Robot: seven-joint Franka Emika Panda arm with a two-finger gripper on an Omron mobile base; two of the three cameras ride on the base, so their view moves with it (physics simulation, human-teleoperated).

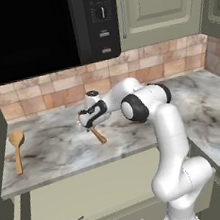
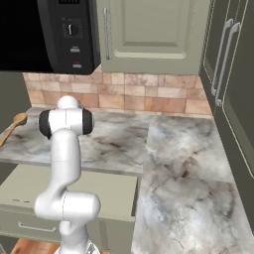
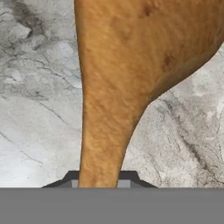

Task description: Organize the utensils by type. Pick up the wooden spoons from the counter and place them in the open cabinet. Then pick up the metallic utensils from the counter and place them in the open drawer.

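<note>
Spoon bowl (image 3: 148, 43) cut off above

The counter (image 1: 62, 145) is a grey-white marbled stone slab. It runs along the brown-tile backsplash (image 1: 43, 95) and turns the corner at 3 o'clock in the left base view. One wooden spoon (image 1: 17, 148) lies flat on it at 9 o'clock, bowl toward the backsplash. A second wooden spoon (image 1: 97, 135) is near the middle, its handle pointing to 5 o'clock.

Black microwave (image 1: 43, 29) above; tile backsplash (image 1: 54, 96).

base views flank counter (image 1: 62, 145), hand view close
</note>
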